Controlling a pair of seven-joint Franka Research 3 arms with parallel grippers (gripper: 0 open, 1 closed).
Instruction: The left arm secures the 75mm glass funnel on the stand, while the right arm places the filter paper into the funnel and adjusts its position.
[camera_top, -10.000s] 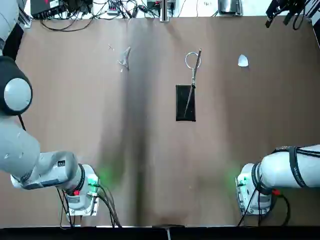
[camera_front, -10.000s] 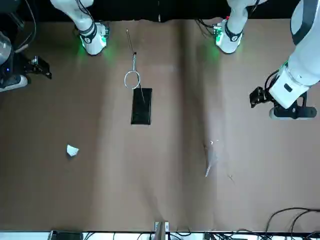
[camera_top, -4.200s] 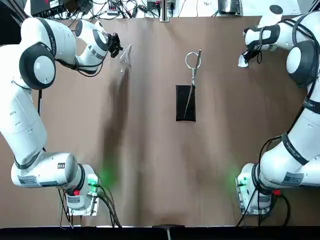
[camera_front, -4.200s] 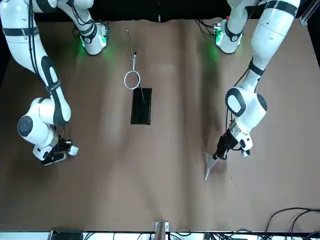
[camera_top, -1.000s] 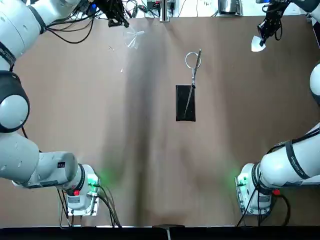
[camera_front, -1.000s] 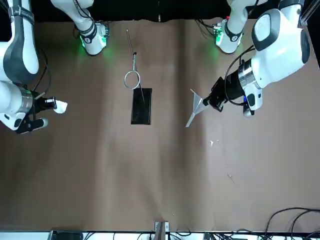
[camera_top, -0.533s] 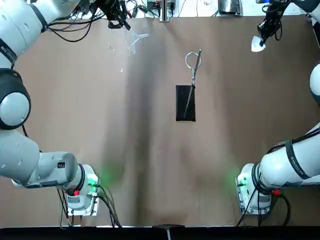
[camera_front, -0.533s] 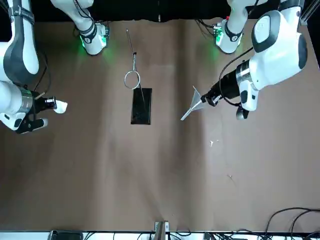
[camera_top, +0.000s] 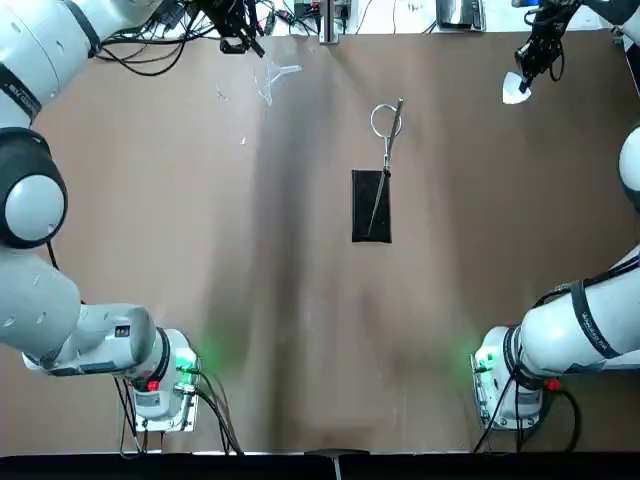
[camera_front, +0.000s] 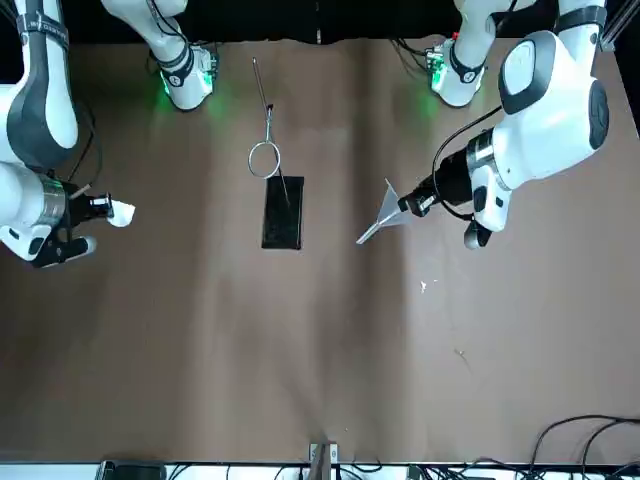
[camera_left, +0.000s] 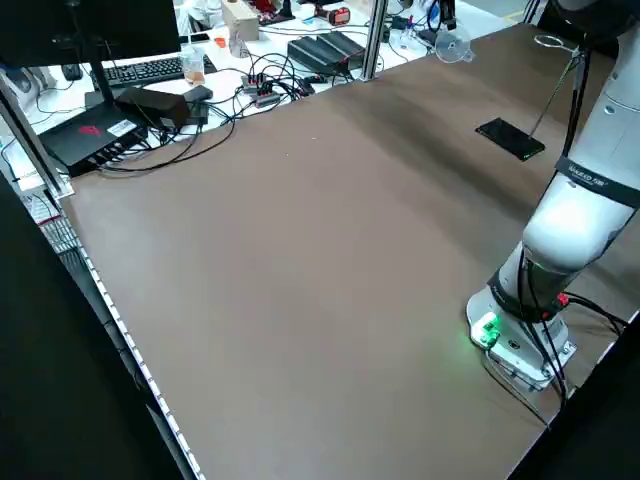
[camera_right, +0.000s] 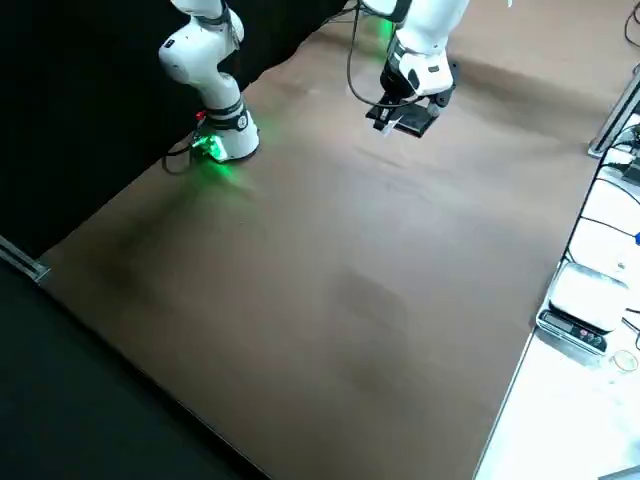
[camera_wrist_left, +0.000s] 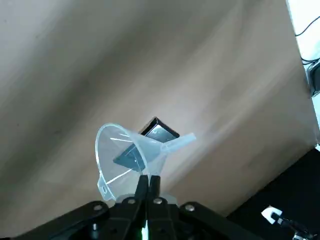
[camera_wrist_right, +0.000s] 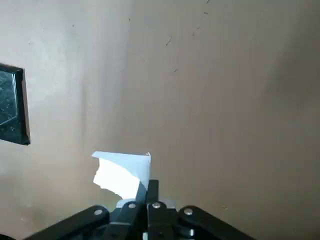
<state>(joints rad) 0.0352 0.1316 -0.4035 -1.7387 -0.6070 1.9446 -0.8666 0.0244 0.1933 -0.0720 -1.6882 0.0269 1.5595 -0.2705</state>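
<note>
On a clock face laid over the brown surface (camera_top: 320, 330) as the top view shows it, with twelve on the side farthest from the robot's bases, the left gripper (camera_wrist_left: 149, 183) is near eleven o'clock, raised above the surface. Its fingers are clenched on the rim of the 75mm glass funnel (camera_wrist_left: 114, 150), which is tilted well over on its side. The wide mouth is at the fingers and the stem points out toward about two o'clock.

The right gripper (camera_wrist_right: 151, 188) is between one and two o'clock, also over the surface. It pinches the filter paper (camera_wrist_right: 117, 175), a white folded piece that sticks out past the fingertips, with a ragged edge showing on one layer.

The stand (camera_top: 371, 215) is close to the middle of the surface, slightly toward one o'clock. Its flat black base lies on the surface, and the round wire ring (camera_top: 372, 122) shows on the base's twelve o'clock side, beside the thin metal rod (camera_top: 400, 116). Seen from the ring, the funnel is toward ten o'clock and the filter paper between two and three o'clock, both clear of the ring and well apart from each other.

Dark cables (camera_top: 150, 60) are bunched near eleven o'clock, at the far edge behind the left gripper.
</note>
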